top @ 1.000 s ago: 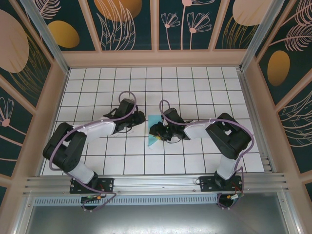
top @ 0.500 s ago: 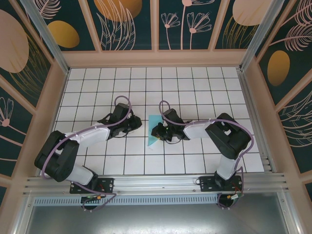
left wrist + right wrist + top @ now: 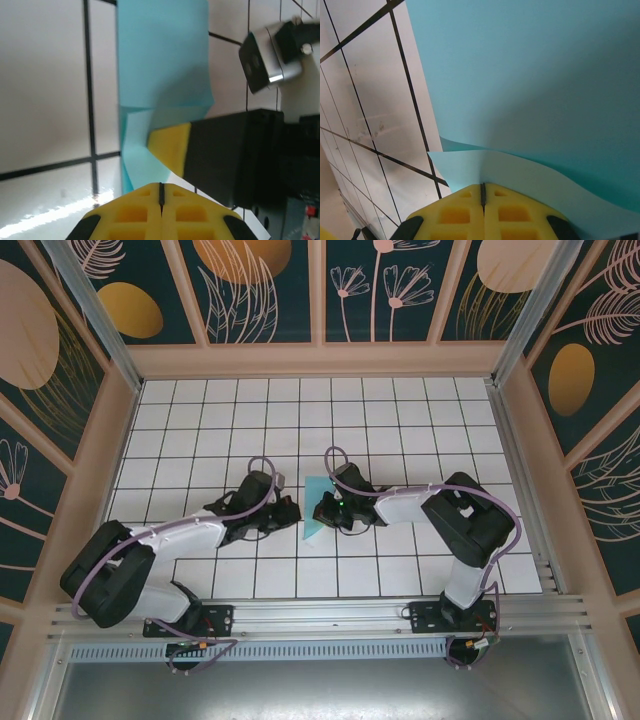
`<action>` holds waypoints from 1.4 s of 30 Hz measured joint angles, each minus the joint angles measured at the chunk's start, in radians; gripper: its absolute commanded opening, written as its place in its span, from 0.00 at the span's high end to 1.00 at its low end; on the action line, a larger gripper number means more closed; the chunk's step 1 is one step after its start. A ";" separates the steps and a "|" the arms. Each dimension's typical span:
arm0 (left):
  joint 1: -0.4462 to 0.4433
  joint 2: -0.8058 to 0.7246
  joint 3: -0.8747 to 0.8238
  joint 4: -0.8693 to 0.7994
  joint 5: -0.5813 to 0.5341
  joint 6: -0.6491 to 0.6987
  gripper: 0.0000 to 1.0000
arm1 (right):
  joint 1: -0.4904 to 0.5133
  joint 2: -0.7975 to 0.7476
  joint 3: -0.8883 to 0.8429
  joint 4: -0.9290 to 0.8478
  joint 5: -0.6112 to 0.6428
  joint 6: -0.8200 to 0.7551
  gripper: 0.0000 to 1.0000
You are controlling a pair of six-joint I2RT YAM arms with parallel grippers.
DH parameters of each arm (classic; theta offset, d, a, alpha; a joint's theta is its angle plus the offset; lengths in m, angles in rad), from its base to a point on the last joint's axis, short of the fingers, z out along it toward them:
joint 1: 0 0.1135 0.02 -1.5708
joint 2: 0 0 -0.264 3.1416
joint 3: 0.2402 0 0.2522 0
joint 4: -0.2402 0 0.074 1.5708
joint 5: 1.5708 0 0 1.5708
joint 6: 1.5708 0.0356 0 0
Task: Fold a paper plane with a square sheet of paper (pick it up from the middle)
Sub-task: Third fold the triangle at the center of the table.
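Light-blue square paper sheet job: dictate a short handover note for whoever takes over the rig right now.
Left pincer: shut, tips at the edge of the thin light-blue paper sheet; pinch unconfirmed.
Right pincer: shut, tips against a raised fold of it.
Sheet lies mid-way on the white tiled table, between both pincers.
Done: first folds in, near end tapers.
Left: remaining folds to a slim dart.
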 measured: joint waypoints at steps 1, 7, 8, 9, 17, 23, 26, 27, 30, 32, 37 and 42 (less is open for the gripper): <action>-0.018 0.000 -0.002 0.005 0.000 -0.010 0.94 | 0.001 0.000 0.001 -0.002 0.002 0.000 1.00; -0.085 0.014 -0.013 0.038 0.000 -0.052 0.94 | 0.003 0.000 0.002 -0.003 0.007 0.007 1.00; -0.091 0.023 -0.014 0.044 -0.001 -0.058 0.94 | 0.004 0.000 0.002 -0.003 0.008 0.008 1.00; -0.096 0.033 -0.014 0.050 -0.001 -0.062 0.94 | 0.004 0.000 0.002 -0.003 0.008 0.008 1.00; -0.109 0.090 -0.015 0.077 -0.004 -0.069 0.95 | 0.004 0.000 0.002 -0.003 0.009 0.023 1.00; -0.109 0.105 -0.023 0.078 -0.025 -0.069 0.95 | 0.004 0.000 0.002 -0.002 0.009 0.023 1.00; -0.109 0.117 -0.024 0.078 -0.029 -0.069 0.95 | 0.004 0.000 0.002 -0.003 0.009 0.023 1.00; -0.109 0.121 -0.025 0.078 -0.030 -0.069 0.95 | 0.004 0.000 0.002 -0.002 0.009 0.023 1.00; -0.109 0.125 -0.027 0.078 -0.034 -0.069 0.95 | 0.004 0.000 0.002 -0.003 0.009 0.023 1.00; -0.109 0.126 -0.027 0.078 -0.035 -0.069 0.95 | 0.004 0.000 0.002 -0.002 0.009 0.023 1.00; -0.109 0.132 -0.028 0.078 -0.043 -0.069 0.95 | 0.004 0.000 0.002 -0.002 0.009 0.023 1.00; -0.109 0.135 -0.029 0.078 -0.049 -0.069 0.95 | 0.004 0.000 0.002 -0.002 0.009 0.023 0.98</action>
